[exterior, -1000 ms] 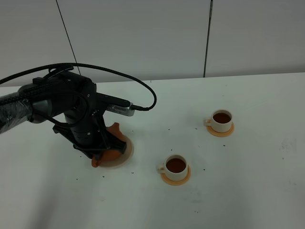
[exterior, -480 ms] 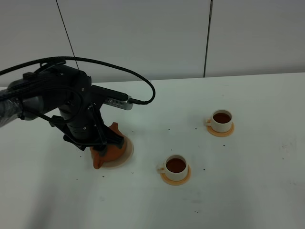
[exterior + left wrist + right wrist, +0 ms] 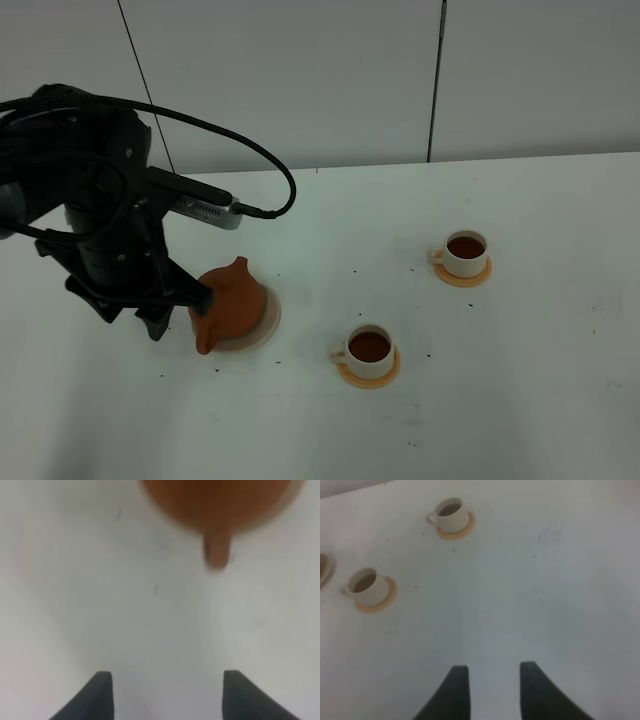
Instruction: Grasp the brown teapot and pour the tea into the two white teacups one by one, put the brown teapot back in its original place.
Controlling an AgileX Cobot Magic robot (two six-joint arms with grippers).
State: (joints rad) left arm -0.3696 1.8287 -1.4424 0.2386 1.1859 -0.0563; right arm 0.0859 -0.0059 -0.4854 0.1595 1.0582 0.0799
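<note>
The brown teapot (image 3: 230, 303) stands on the pale beige saucer (image 3: 266, 324) at the table's left, free of any grip. My left gripper (image 3: 180, 312) hangs just left of it, jaws wide open and empty. In the left wrist view the teapot (image 3: 220, 505) is a blurred brown shape beyond the open left gripper (image 3: 167, 692). The two white teacups, one nearer (image 3: 370, 347) and one farther (image 3: 466, 251), hold dark tea on orange coasters. The right wrist view shows both cups (image 3: 451, 514) (image 3: 366, 584) ahead of my right gripper (image 3: 492, 682), its fingers slightly apart and empty.
A black cable (image 3: 260, 165) loops from the left arm over the table's back left. Small dark specks dot the white tabletop (image 3: 520, 380). A grey panelled wall (image 3: 350, 70) stands behind the table's far edge.
My left gripper has opened, let go of the teapot and drawn back to the left and upward. The teapot stays on its saucer. Cups unchanged.
</note>
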